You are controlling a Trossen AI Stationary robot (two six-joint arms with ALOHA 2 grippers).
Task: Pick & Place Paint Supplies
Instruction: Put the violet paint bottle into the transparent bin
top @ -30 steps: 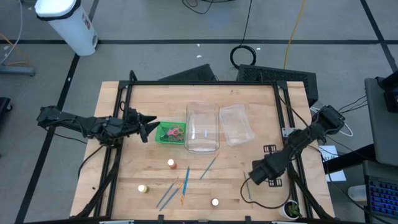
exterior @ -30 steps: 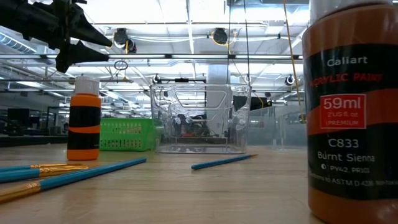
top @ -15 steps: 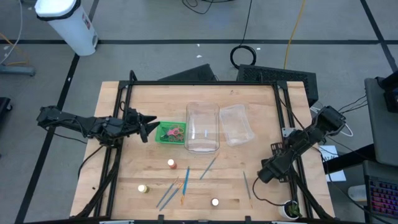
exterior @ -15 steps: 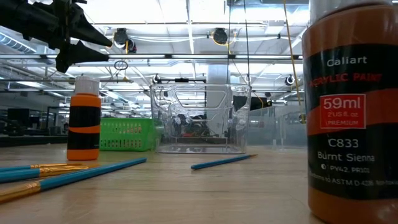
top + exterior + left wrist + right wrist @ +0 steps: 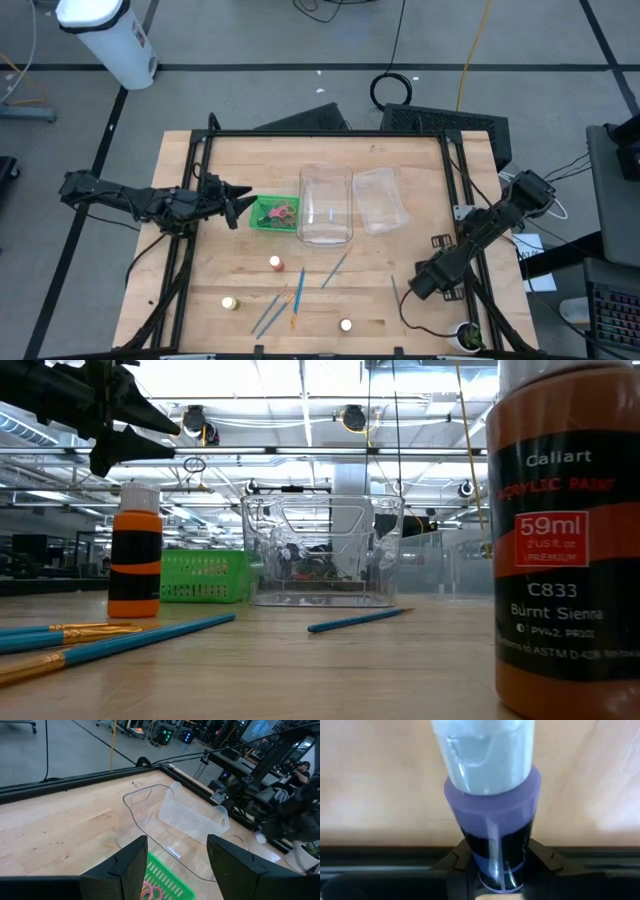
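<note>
Right gripper (image 5: 412,284) low at table's (image 5: 400,150) right edge, clenched on purple bottle with clear cap (image 5: 490,795), thin brush lying on wood beside it. Left gripper (image 5: 240,205) hovering, fingers spread, holding nothing, just beside green basket (image 5: 262,224) with pink scissors (image 5: 281,212).

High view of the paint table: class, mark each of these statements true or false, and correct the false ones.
1. The green basket holds scissors. True.
2. The left claw hangs beside the green basket with its fingers apart. True.
3. The brushes lie inside the clear bin. False: they lie on the table in front of it.
4. The right claw grips a green-capped bottle. False: it is closed on a purple bottle with a clear cap.
5. Both clear bins stand upright. False: the lower clear tub to the right is tipped over.
</note>
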